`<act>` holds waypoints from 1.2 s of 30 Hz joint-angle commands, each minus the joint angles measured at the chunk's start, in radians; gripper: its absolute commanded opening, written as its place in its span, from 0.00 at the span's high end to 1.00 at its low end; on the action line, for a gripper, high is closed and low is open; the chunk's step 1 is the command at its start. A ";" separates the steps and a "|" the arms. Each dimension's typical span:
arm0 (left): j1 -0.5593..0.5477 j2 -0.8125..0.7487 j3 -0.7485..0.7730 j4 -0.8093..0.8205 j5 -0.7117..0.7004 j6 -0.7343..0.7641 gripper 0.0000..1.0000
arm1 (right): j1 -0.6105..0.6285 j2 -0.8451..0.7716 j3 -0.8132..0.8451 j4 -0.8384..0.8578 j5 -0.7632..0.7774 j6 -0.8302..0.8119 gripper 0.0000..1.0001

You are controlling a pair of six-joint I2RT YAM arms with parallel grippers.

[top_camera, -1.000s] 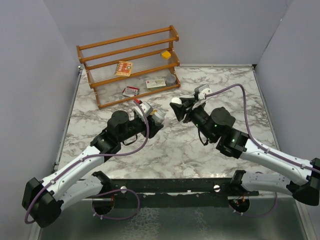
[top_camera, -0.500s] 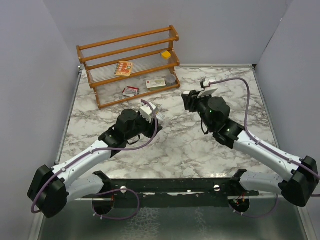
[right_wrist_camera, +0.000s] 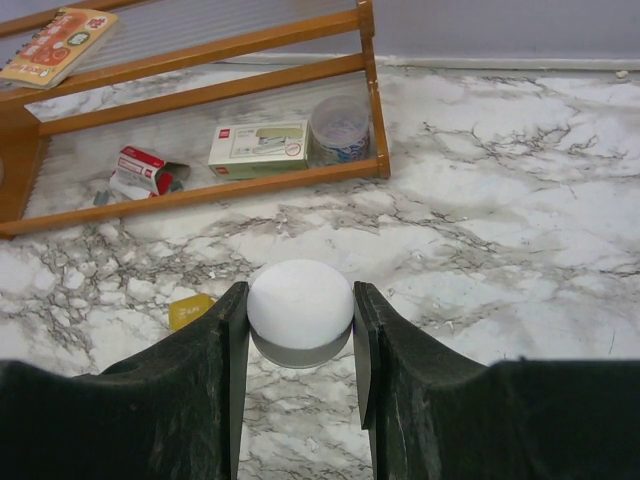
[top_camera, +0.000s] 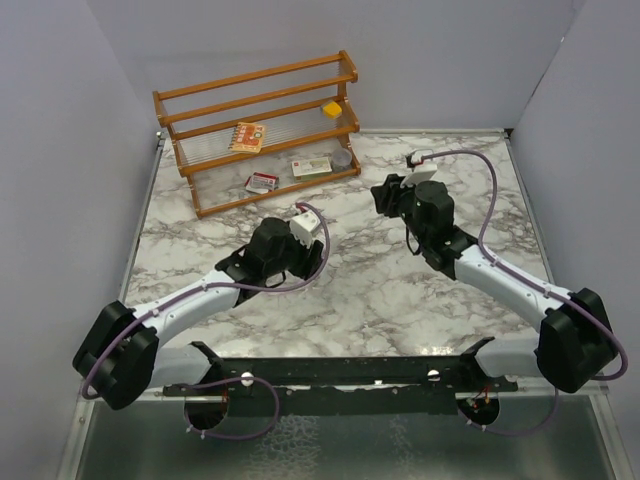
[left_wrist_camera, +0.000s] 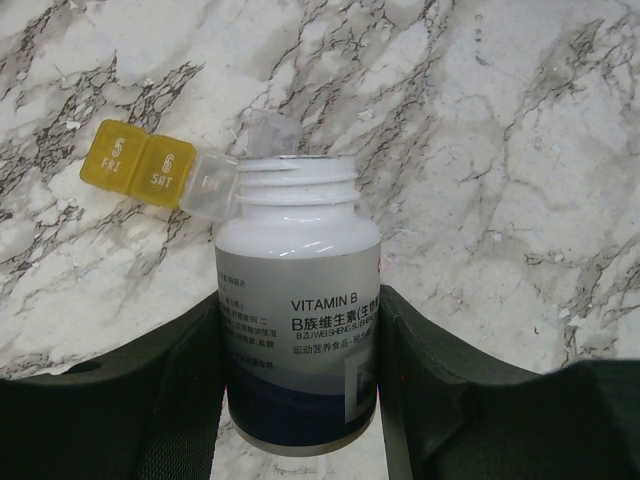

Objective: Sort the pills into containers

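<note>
Arms pulled apart: R gripper (right_wrist_camera: 300,310) clamped on white cap (right_wrist_camera: 300,292) far right, L gripper (left_wrist_camera: 300,315) clamped on opened bottle (left_wrist_camera: 298,235), ready to fill.

I see a wooden rack (right_wrist_camera: 250,188) at the far left of the marble surface (top_camera: 350,290). Its bottom shelf holds a red-and-white box (right_wrist_camera: 142,167), a green-and-white box (right_wrist_camera: 258,148) and a round tin (right_wrist_camera: 340,130); above sit a printed booklet (right_wrist_camera: 52,42) and a yellow cube (top_camera: 331,108).

3-shelf rack (top_camera: 260,130), far-left of table (top_camera: 340,290). Middle shelf, right end: cube (top_camera: 332,109). Middle, left: booklet (top_camera: 247,136). Bottom, left to right: small box (right_wrist_camera: 140,168), flat box (right_wrist_camera: 260,150), tin (right_wrist_camera: 340,128). Pill organiser (left_wrist_camera: 150,168) on table, just left of bottle (left_wrist_camera: 297,300) mouth.
</note>
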 commanded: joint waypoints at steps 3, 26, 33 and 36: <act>-0.001 0.095 0.046 0.015 -0.052 0.021 1.00 | 0.000 0.027 -0.015 0.090 -0.023 -0.009 0.99; 0.005 0.305 0.136 -0.012 -0.103 0.037 1.00 | -0.002 -0.044 -0.088 0.096 -0.024 -0.020 0.99; 0.010 0.297 0.184 -0.101 -0.104 0.051 1.00 | -0.002 -0.047 -0.103 0.103 -0.037 -0.006 0.99; 0.010 0.292 0.194 -0.134 -0.107 0.056 1.00 | -0.002 -0.053 -0.112 0.105 -0.035 0.003 0.99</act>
